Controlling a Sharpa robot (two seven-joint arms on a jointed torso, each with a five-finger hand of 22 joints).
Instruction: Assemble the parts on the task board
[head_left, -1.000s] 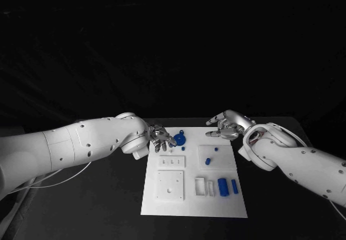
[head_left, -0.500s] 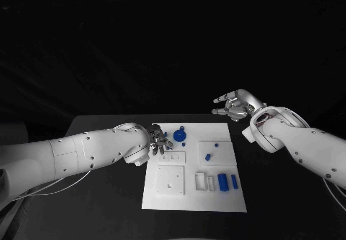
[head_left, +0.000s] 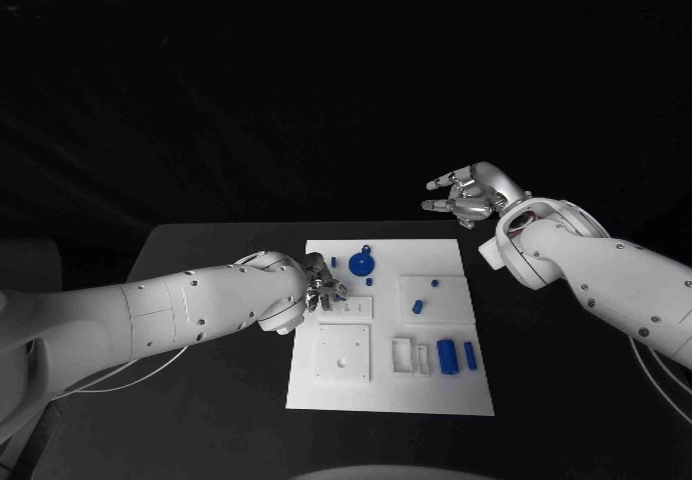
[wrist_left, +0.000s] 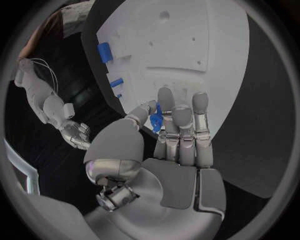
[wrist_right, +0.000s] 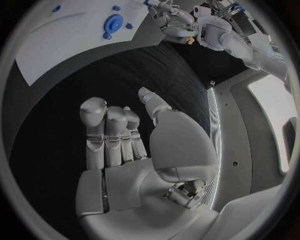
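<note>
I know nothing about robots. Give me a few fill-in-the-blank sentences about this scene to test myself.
1. The task board is coloured ____.
2. The small parts on it, like the round part, are coloured ____.
3. The left robot hand is over the board; the right robot hand is raised ____ it.

Missing words: white; blue; beyond

A matte black rectangular table (head_left: 216, 400) fills the lower half of the head view, from about 8 o'clock round to 4 o'clock. Its far edge runs straight across just above the centre, and its left edge slants down towards 8 o'clock. A thin white cable (head_left: 108, 372) hangs in a loose loop from the left arm near 8 o'clock. A second thin white cable (head_left: 652, 365) hangs at the picture's edge near 4 o'clock. A dark, faintly creased cloth backdrop (head_left: 289, 100) covers the upper half, from 9 through 12 to 3 o'clock.
</note>
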